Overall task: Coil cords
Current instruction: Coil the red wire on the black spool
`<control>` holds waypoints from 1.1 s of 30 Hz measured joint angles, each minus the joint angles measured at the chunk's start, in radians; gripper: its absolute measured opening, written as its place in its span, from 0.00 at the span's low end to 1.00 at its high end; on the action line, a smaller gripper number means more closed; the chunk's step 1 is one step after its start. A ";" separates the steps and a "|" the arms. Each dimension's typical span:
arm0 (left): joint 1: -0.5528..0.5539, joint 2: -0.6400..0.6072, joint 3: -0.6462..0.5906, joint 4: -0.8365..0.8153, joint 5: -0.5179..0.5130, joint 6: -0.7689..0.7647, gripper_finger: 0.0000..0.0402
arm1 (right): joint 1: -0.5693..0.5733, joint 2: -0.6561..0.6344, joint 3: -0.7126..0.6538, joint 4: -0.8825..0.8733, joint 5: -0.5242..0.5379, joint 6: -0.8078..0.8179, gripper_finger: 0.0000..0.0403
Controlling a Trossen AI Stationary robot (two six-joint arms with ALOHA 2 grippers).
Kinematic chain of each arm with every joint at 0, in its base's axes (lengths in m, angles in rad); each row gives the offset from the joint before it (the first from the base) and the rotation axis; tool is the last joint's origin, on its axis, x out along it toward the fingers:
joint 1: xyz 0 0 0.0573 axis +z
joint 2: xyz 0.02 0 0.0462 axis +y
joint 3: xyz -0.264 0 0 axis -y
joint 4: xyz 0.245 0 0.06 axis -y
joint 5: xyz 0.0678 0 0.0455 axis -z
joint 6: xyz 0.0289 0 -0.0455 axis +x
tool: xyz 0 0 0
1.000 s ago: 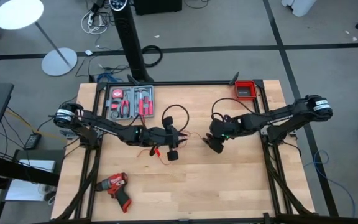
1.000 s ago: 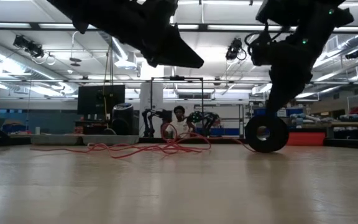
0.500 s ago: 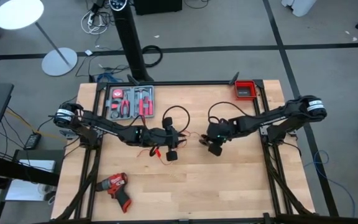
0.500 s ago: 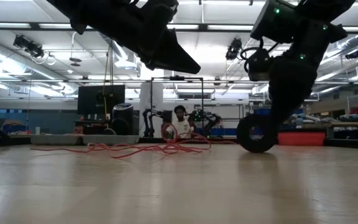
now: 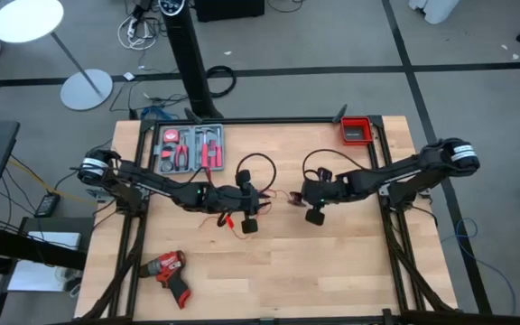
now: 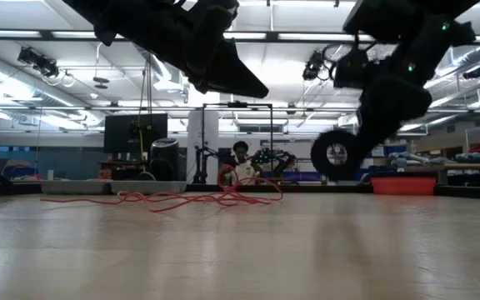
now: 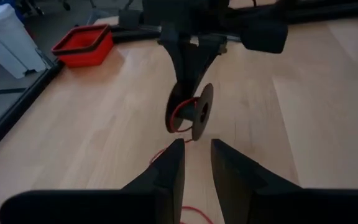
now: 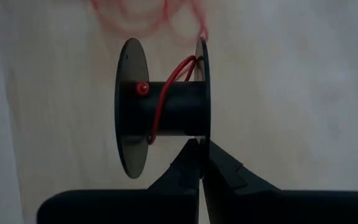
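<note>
From above, you see the right gripper (image 5: 311, 209) near the middle of the table (image 5: 332, 271), holding a small black spool (image 5: 315, 217) by one of its discs. The left gripper (image 5: 253, 209) is just beside it, on the side toward the left arm, and the red wire (image 5: 283, 196) runs on the wood between the two. The black cable (image 5: 253, 166) makes a loop just behind the left gripper. A tool tray (image 5: 188, 147) is farther behind the left arm, a red bin (image 5: 357, 130) is at the far corner behind the right arm, and a drill (image 5: 168, 269) lies well in front of the left arm.

In the low view, the spool (image 6: 337, 154) hangs above the table under the right gripper, and the red wire (image 6: 182, 199) lies loose on the wood behind the left gripper (image 6: 244, 83). A person (image 6: 240, 163) sits in the room behind.

From the left wrist, your left fingers (image 7: 169, 167) stand with a narrow gap and hold nothing; the spool (image 7: 194, 112) with some red wire is just ahead of them.

From the right wrist, the right fingers (image 8: 185, 171) are closed together on the rim of one disc of the spool (image 8: 166, 106). The red wire (image 8: 163, 93) crosses the core and goes away to loose loops on the table.
</note>
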 joint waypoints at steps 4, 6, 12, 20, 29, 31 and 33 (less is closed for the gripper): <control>0.000 -0.014 0.000 0.063 -0.044 0.046 0.21 | 0.010 -0.080 0.000 0.035 0.140 -0.102 0.00; 0.000 -0.022 0.001 0.091 -0.045 0.089 0.21 | 0.011 -0.108 0.000 0.111 0.179 -0.174 0.00; 0.009 -0.066 0.000 0.127 -0.108 0.188 0.21 | 0.008 -0.152 -0.052 0.399 0.191 -0.443 0.00; 0.039 -0.127 0.000 -0.035 -0.108 0.068 0.21 | 0.002 -0.195 -0.048 0.463 0.213 -0.602 0.00; 0.106 -0.110 0.000 -0.076 0.048 -0.049 0.28 | 0.002 -0.244 -0.043 0.566 0.197 -0.662 0.00; 0.115 -0.108 0.000 -0.077 0.073 -0.049 0.31 | 0.004 -0.244 -0.043 0.570 0.197 -0.662 0.00; 0.123 -0.094 0.001 -0.061 0.078 -0.048 0.35 | 0.008 -0.244 -0.043 0.571 0.197 -0.663 0.00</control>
